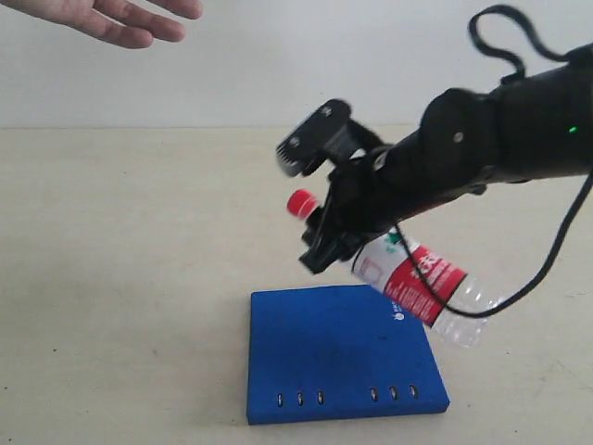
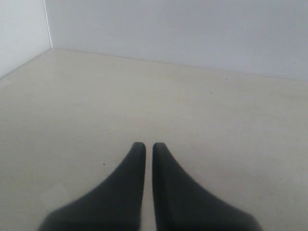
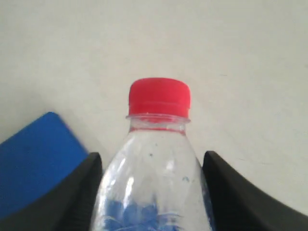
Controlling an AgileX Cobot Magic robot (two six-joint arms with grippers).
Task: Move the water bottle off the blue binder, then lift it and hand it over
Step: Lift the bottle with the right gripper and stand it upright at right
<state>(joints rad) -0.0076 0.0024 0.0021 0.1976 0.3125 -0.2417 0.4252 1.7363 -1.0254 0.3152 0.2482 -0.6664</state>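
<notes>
Right end effector (image 3: 151, 155) clamps water bottle (image 1: 419, 276) above blue binder (image 1: 324, 357), open hand (image 1: 116, 19) well apart.

**Bottle Partly Covered, Views Cropped**

The right gripper (image 1: 326, 230) covered the water bottle (image 1: 463, 320) at its shoulder. In the right wrist view, the bottle's body behind the fingertips and most of the blue binder (image 3: 38, 154) beside them ran off the edge. A hand (image 1: 111, 20) beyond the gripper was cropped. The label (image 1: 417, 274) print was too small to read.

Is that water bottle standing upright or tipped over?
Tipped. The water bottle slants in the right pincer, its red cap higher than its base, not standing on the blue binder.
</notes>
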